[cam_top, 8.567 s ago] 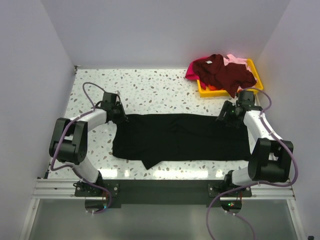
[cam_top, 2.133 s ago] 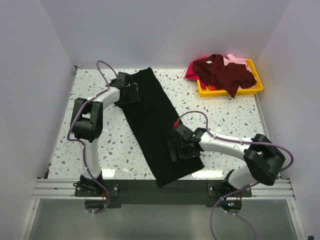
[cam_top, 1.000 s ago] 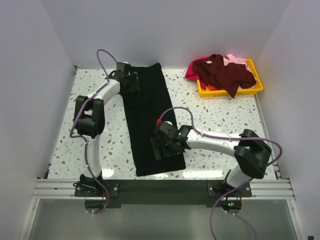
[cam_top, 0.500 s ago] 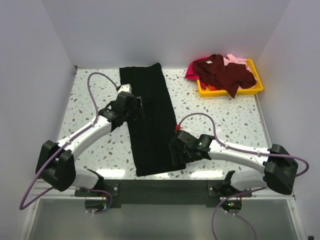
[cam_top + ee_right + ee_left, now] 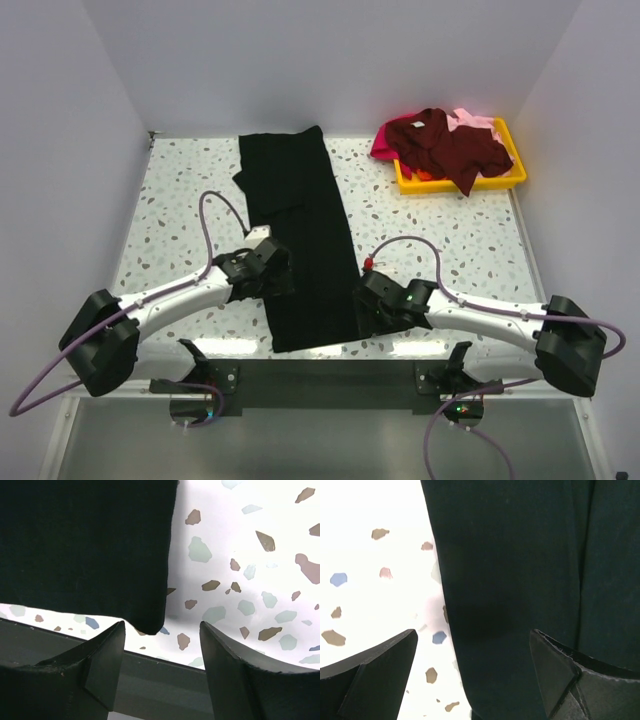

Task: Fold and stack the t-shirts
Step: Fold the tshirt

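Note:
The black t-shirt (image 5: 300,240) lies folded into a long narrow strip running from the table's back edge to its front edge. My left gripper (image 5: 278,278) hovers open over the strip's left edge near the front; in the left wrist view the black t-shirt (image 5: 520,570) edge passes between my left gripper's (image 5: 474,640) wide-apart jaws. My right gripper (image 5: 366,310) is at the strip's near right corner. That corner of the black t-shirt (image 5: 90,545) lies between my right gripper's (image 5: 161,627) parted jaws, which do not touch it. A maroon t-shirt (image 5: 450,145), a magenta one (image 5: 384,146) and a pale pink one (image 5: 476,121) are heaped at the back right.
The yellow tray (image 5: 516,172) under the heap stands in the back right corner. White walls close the table on three sides. The dark front rail (image 5: 150,680) runs right below the strip's near end.
My left arm has pulled back from the strip's middle to its near left edge. My right gripper has shifted slightly right to the near corner, and its jaws have narrowed. The strip lies still.

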